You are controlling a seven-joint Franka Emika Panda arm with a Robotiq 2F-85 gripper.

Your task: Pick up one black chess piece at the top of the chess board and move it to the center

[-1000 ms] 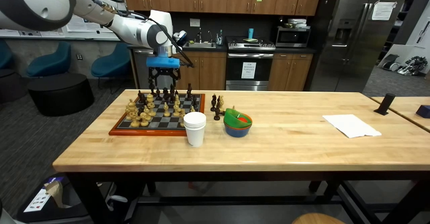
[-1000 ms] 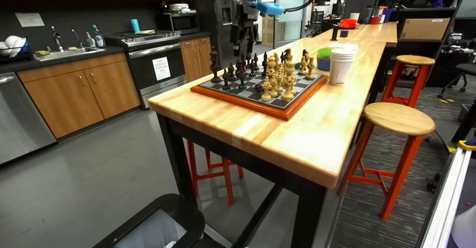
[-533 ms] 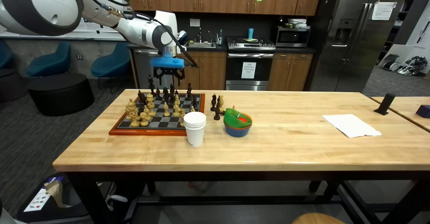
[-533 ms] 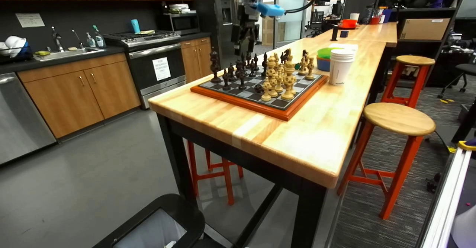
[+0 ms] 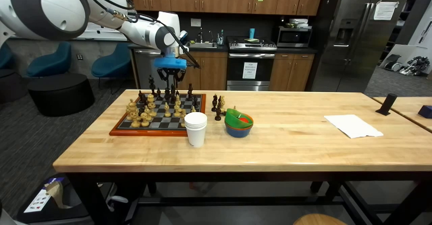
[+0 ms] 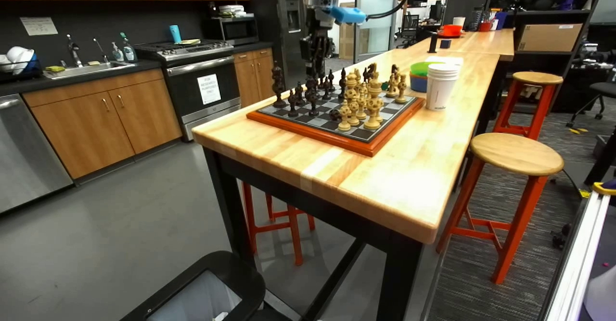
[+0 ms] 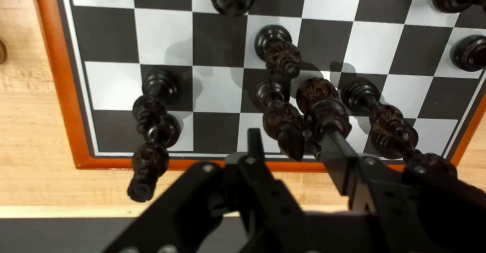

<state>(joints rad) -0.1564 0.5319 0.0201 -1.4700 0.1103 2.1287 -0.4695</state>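
Several black pieces near the board edge crowd the parted fingers.

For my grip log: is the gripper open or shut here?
Open. The gripper shows its fingers apart in the wrist view, with a gap between.

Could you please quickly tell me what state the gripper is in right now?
The gripper is partly open: its jaws stand apart in the wrist view, with nothing visibly held between them.

The arm is finished in white, banded dark grey — black cables are strung outside. A blue wrist block is fitted; the black gripper is studded with screws.
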